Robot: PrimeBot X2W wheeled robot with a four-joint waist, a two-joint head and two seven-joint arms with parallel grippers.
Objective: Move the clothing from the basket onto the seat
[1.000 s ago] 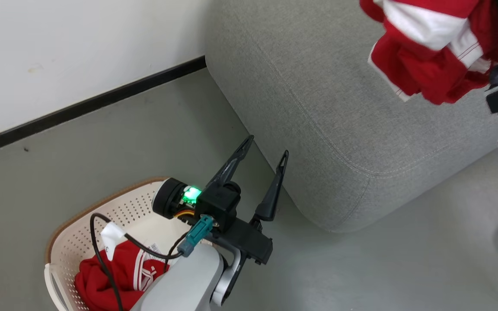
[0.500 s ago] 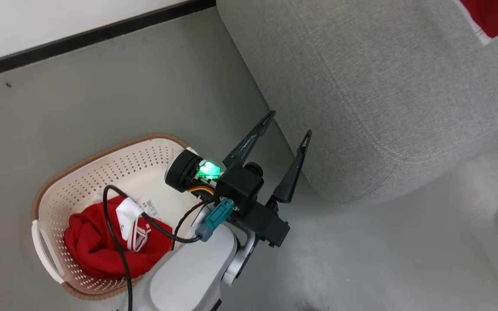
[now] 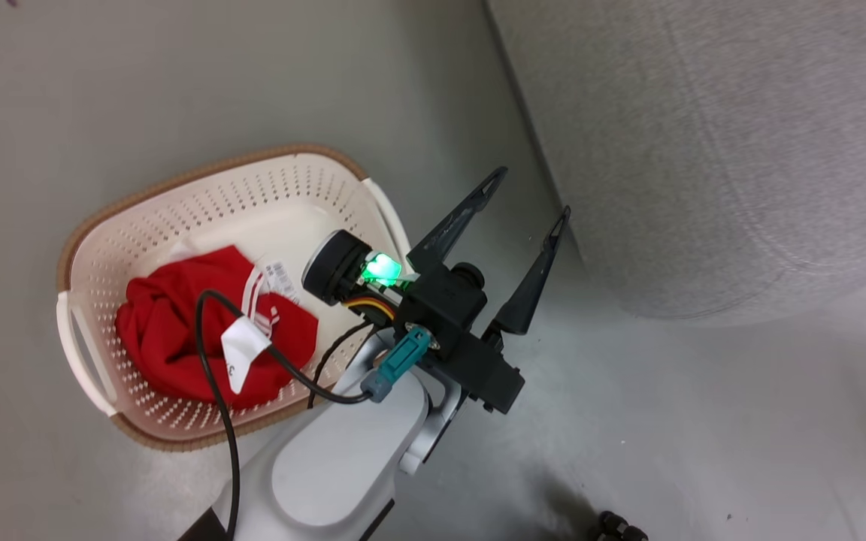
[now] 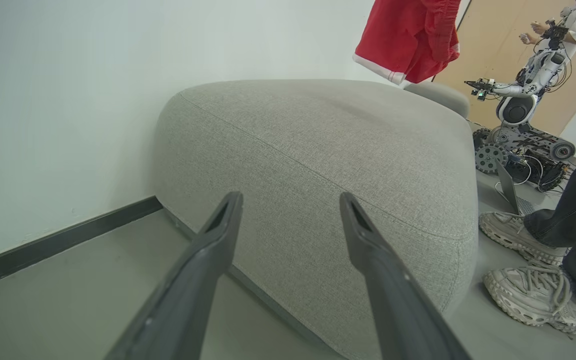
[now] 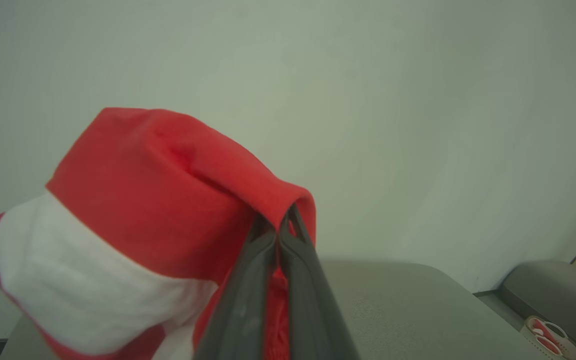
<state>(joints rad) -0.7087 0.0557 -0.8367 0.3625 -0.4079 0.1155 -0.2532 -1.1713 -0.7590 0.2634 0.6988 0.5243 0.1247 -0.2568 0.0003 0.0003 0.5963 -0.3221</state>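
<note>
A red garment with white trim [image 3: 192, 330] lies crumpled in the cream perforated basket [image 3: 200, 188] on the floor at the left. My left gripper [image 3: 532, 197] hovers open between the basket and the grey seat [image 3: 704, 135], fingers pointing toward the seat, nothing between them. In the left wrist view the seat [image 4: 318, 150] is straight ahead of the left gripper [image 4: 290, 200], and a second red garment [image 4: 408, 40] hangs in the air above the seat's far side. My right gripper [image 5: 283, 220] is shut on that red and white garment [image 5: 143, 210], which drapes over its fingers above the seat [image 5: 408, 300].
A white wall with a dark baseboard [image 4: 58, 240] runs behind the seat. A person's legs and pale sneakers [image 4: 528, 295] stand on the floor to the seat's right, with another wheeled robot [image 4: 518, 110] farther back. Grey floor [image 3: 704, 421] lies in front of the seat.
The head camera has swung down and left, so the basket now shows whole and the hanging garment has left that view. The left gripper stays open but has moved lower.
</note>
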